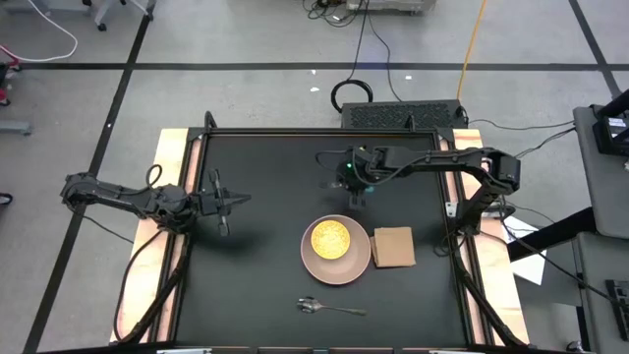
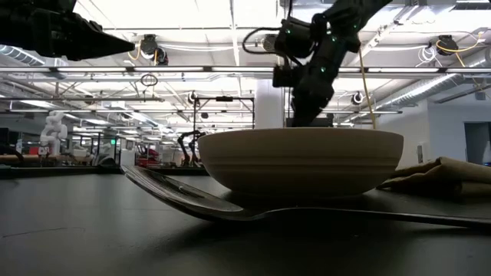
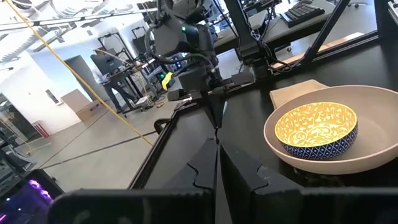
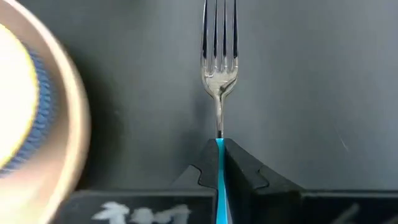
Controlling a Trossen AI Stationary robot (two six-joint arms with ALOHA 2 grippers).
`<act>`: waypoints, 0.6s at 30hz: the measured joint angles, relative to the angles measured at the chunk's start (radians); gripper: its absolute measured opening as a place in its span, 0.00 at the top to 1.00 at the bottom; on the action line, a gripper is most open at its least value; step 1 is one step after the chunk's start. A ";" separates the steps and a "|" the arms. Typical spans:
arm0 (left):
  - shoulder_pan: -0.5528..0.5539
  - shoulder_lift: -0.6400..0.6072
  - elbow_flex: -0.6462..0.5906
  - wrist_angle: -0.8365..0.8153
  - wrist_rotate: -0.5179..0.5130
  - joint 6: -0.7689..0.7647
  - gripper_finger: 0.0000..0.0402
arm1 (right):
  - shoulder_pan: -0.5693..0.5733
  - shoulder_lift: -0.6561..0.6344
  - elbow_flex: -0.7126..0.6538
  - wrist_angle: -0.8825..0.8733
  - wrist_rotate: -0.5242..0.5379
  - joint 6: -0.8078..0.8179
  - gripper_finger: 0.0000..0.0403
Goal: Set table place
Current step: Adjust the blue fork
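Right tool point(image 1: 356, 193), clamped on the fork point(image 4: 219, 68), hangs behind the plate point(image 1: 313, 262), frame centre. Left tool point(image 1: 222, 202), shut and empty, waits mid-left. Thin handle grip: the fork could twist, landing crooked.

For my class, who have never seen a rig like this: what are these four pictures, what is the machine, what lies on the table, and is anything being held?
Two dark robot arms work at a black table. One picture looks straight down, one looks level across the tabletop, and two come from cameras on the arms' wrists. On the table sit a pink plate with a yellow dish on it, a tan napkin beside the plate, and a silver spoon in front. The right end effector is shut on a blue-handled fork, held above the table behind the plate. The left end effector waits at the left side, shut and holding nothing.
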 joint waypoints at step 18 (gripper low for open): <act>0.000 0.000 0.000 0.009 0.003 -0.005 0.94 | -0.013 -0.031 -0.079 0.260 0.022 0.183 1.00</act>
